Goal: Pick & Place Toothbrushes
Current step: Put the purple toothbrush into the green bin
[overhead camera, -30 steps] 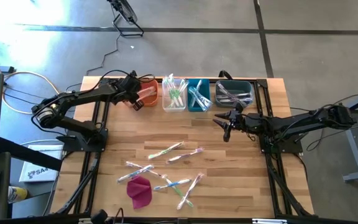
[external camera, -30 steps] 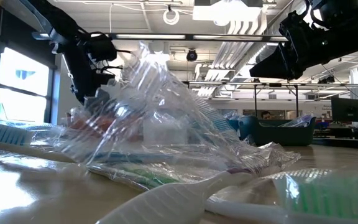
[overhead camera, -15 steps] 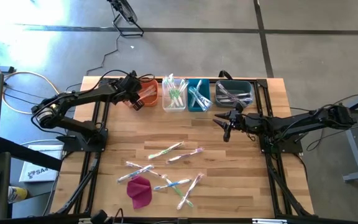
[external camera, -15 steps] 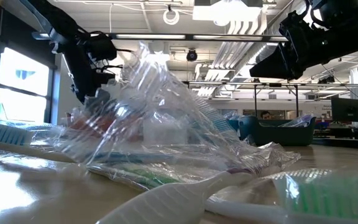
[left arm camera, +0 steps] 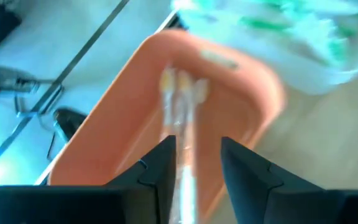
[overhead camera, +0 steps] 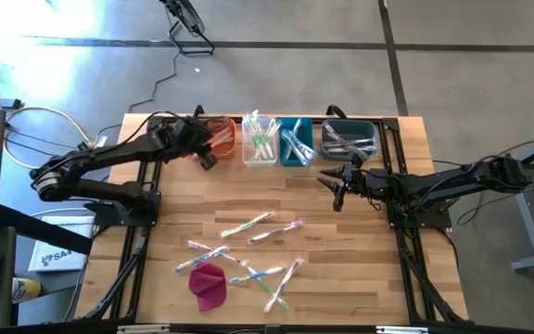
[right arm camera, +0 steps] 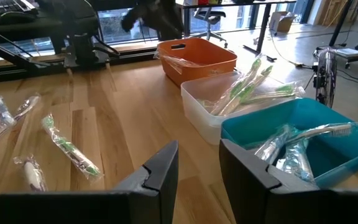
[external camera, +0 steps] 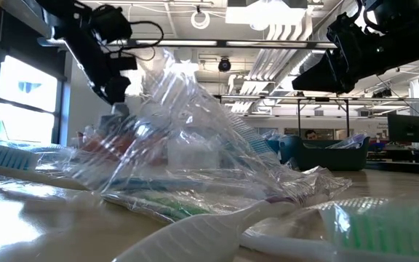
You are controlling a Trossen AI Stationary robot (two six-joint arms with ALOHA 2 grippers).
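Several wrapped toothbrushes (overhead camera: 247, 224) lie loose on the wooden table's near half, one (right arm camera: 67, 148) with a green handle. Four bins stand in a row at the far edge: orange (overhead camera: 222, 135), clear (overhead camera: 260, 141), teal (overhead camera: 297, 142) and dark grey (overhead camera: 349, 139), each with toothbrushes in it. My left gripper (overhead camera: 208, 156) hovers open at the orange bin's (left arm camera: 241, 93) near left corner. In the left wrist view a wrapped toothbrush (left arm camera: 180, 99) lies in that bin, showing in the gap between the fingers. My right gripper (overhead camera: 330, 186) stands open and empty (right arm camera: 197, 152) in front of the dark grey bin.
A magenta cloth lump (overhead camera: 209, 284) lies near the front left among the loose toothbrushes. Bare wood stretches between the bins and the loose pile. In the low view crumpled clear wrappers (external camera: 188, 131) fill the foreground. Black arm frames (overhead camera: 142, 199) run along both table sides.
My left gripper has risen and drawn back a little from the orange bin toward the table's near side, mostly in the last half second. My right arm has kept still. The toothbrushes on the table lie as before.
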